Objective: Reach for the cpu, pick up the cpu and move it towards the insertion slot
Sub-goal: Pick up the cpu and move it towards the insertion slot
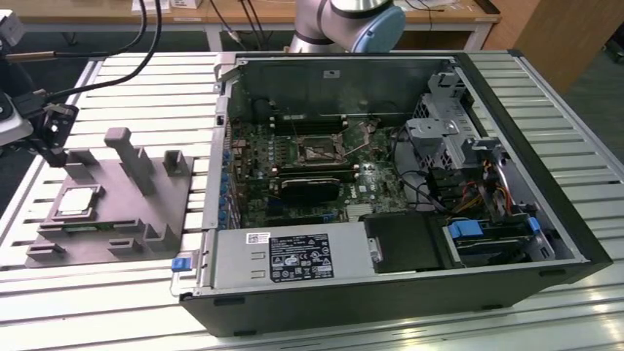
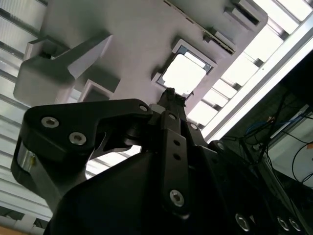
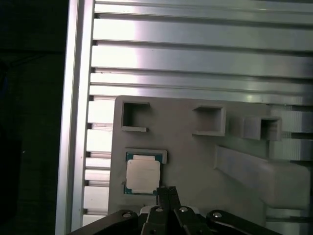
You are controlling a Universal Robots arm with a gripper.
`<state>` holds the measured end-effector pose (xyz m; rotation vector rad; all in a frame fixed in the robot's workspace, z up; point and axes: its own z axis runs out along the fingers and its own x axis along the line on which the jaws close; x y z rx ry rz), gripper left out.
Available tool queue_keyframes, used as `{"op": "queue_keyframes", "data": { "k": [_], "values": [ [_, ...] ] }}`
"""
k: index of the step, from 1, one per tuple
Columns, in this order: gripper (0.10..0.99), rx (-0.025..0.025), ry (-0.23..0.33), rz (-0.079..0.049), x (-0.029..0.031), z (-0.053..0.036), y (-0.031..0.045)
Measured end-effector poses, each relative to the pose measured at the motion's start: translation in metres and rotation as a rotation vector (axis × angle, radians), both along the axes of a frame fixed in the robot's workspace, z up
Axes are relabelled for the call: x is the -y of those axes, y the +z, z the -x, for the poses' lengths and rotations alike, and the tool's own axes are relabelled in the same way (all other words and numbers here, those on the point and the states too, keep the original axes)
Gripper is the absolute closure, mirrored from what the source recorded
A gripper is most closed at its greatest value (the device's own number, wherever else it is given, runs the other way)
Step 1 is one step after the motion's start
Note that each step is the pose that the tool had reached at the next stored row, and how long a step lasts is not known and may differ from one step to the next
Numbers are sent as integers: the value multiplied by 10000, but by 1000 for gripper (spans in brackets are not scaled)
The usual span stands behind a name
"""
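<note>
Glare whitens the cpu [image 2: 185, 74] in the second wrist view, and the table slats [image 2: 242, 68] shine.

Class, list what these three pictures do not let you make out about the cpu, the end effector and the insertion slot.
- First wrist view: how high the end effector is above the grey fixture cannot be judged.
- Second wrist view: glare washes out the top of the cpu.
- Exterior view: the insertion slot is too small to tell its lever's position.
- Exterior view: the end effector is partly cut off by the exterior view's left edge.

Slatted table [image 1: 146, 80]: grey fixture [image 1: 161, 194], computer case [image 1: 390, 300]
</note>
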<state>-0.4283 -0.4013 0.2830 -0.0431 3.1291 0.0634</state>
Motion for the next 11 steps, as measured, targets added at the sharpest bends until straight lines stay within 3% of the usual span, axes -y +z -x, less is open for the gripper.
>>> {"op": "queue_keyframes", "data": {
  "k": [11],
  "values": [
    [980, -22, 0, 0, 3, 87, -201]
  ]
}}
